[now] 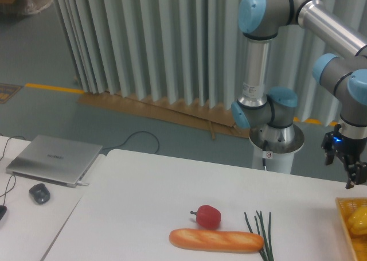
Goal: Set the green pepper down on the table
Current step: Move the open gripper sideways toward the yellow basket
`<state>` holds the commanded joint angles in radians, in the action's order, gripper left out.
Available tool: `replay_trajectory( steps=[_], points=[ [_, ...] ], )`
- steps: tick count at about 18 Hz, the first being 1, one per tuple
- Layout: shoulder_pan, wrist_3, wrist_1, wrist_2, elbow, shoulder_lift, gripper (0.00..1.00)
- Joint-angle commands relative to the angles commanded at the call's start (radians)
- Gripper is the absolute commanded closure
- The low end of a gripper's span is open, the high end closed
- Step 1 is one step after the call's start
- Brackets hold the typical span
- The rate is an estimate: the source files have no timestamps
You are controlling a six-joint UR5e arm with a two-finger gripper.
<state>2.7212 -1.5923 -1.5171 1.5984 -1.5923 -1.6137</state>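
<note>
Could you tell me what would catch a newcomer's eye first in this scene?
Most likely the big silver and blue robot arm at the upper right, its tool hanging near the right edge just above a yellow basket. Next come the foods at the front of the white table: a red pepper, a bread loaf before it, and green chive stalks at its right end. A closed laptop lies on the desk at left.
</note>
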Motion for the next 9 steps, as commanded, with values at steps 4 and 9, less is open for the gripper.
replay_trajectory(
  steps=[4, 9],
  points=[
    [0.023, -0.002, 0.002, 0.0, 0.002, -0.015, 0.0],
    [0.097, -0.167, 0.029, 0.0, 0.0, -0.052, 0.0]
  ],
)
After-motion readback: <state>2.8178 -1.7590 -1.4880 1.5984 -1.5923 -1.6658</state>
